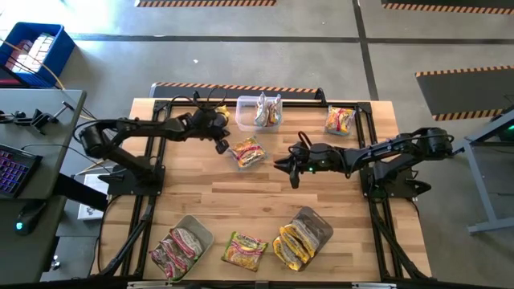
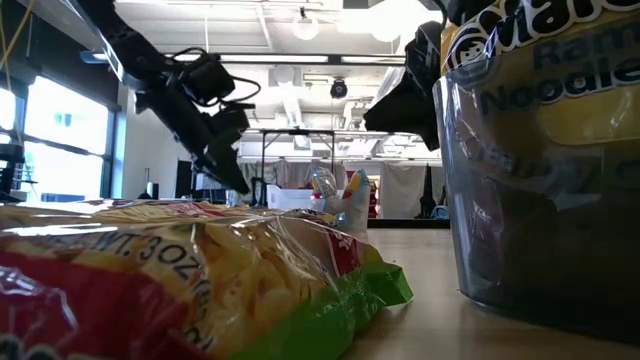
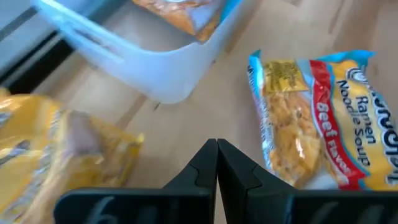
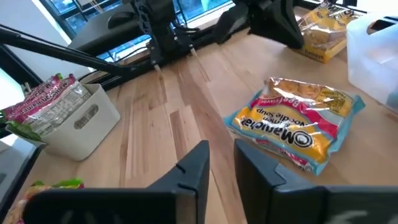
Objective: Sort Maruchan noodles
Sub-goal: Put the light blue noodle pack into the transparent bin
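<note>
A wooden table (image 1: 265, 189) seen from above, with two dark robot arms reaching inward from its left and right sides. Maruchan noodle packets are scattered over it. One yellow and red loose packet (image 1: 248, 152) lies on bare wood just left of centre, toward the far side, between the two arms.

The left claw (image 1: 222, 147) hovers just beside this packet's left end, its fingers pressed together and holding nothing. The right claw (image 1: 294, 168) hangs to the packet's right, near but apart from it, fingers parted by a narrow gap with nothing between them.

Tubs hold sorted packets: a far tub (image 1: 259, 111) with silvery ones, a near-left tub (image 1: 183, 245) with pink-red ones, and a near-right tub (image 1: 303, 234) with yellow ones. Another packet (image 1: 340, 120) lies loose at the far right, and a green-edged packet (image 1: 244, 250) rests between the two near tubs.

The step in hand appears to be picking up the central packet. The next move likely calls for a claw to widen, descend over the crinkly wrapper, and close on it.

The left wrist view shows the packet's printing, reading beef flavor, unreadable from above. The right wrist view shows the gap between the right claw's fingers. The low view is mostly blocked by a near packet and tub.
</note>
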